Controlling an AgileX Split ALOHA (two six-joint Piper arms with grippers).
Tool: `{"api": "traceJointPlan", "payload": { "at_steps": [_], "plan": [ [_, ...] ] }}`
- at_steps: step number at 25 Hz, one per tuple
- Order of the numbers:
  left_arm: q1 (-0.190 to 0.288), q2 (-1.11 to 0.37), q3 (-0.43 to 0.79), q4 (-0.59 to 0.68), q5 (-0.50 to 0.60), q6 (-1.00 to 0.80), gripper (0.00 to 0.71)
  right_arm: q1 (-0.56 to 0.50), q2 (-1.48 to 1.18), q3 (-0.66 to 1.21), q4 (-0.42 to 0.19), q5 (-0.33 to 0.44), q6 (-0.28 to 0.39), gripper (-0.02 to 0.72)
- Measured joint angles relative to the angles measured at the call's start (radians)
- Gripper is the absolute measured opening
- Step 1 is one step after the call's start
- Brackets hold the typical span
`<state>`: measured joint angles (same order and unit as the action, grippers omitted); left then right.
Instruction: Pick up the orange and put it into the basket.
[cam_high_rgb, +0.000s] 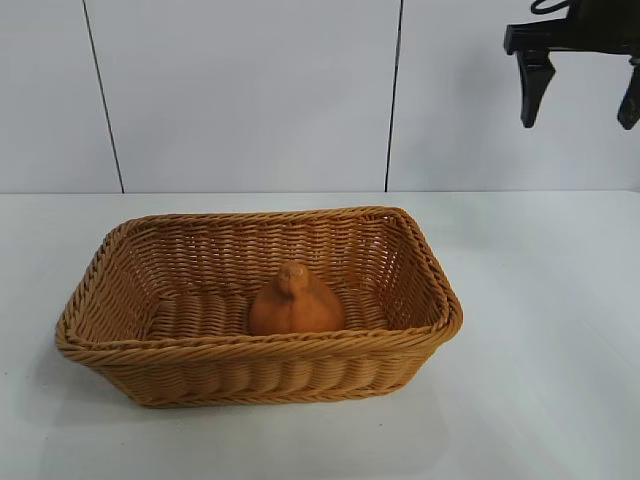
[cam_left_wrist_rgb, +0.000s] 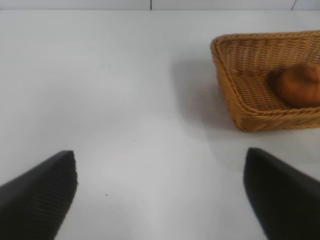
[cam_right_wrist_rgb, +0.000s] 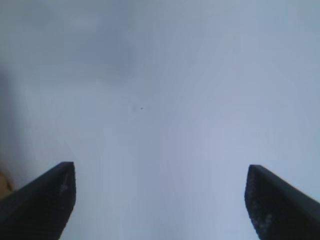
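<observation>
The orange (cam_high_rgb: 296, 302) is a dull-orange lump with a knob on top. It sits inside the woven wicker basket (cam_high_rgb: 110, 345), toward its front middle. The left wrist view also shows the orange (cam_left_wrist_rgb: 300, 84) in the basket (cam_left_wrist_rgb: 235, 95). My right gripper (cam_high_rgb: 581, 118) is open and empty, high up at the far right, well above the table and clear of the basket. In its own view the right gripper (cam_right_wrist_rgb: 160, 172) has only bare table between the fingers. My left gripper (cam_left_wrist_rgb: 161, 160) is open and empty over bare table to the side of the basket; it is outside the exterior view.
The white table (cam_high_rgb: 540, 330) runs all round the basket. A white panelled wall (cam_high_rgb: 250, 90) stands behind the table.
</observation>
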<state>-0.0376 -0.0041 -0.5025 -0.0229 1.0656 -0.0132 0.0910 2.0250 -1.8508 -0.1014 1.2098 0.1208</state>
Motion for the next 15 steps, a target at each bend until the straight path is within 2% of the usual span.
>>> {"api": "traceJointPlan", "payload": {
  "at_steps": [5, 11, 15],
  "plan": [
    [0.000, 0.000, 0.000, 0.000, 0.000, 0.000, 0.645, -0.010, -0.077, 0.153, 0.009, -0.001, -0.021, 0.633],
    [0.000, 0.000, 0.000, 0.000, 0.000, 0.000, 0.645, -0.011, -0.322, 0.486, 0.062, 0.002, -0.037, 0.632],
    [0.000, 0.000, 0.000, 0.000, 0.000, 0.000, 0.645, -0.011, -0.540, 0.712, 0.071, 0.007, -0.045, 0.632]
  ]
}}
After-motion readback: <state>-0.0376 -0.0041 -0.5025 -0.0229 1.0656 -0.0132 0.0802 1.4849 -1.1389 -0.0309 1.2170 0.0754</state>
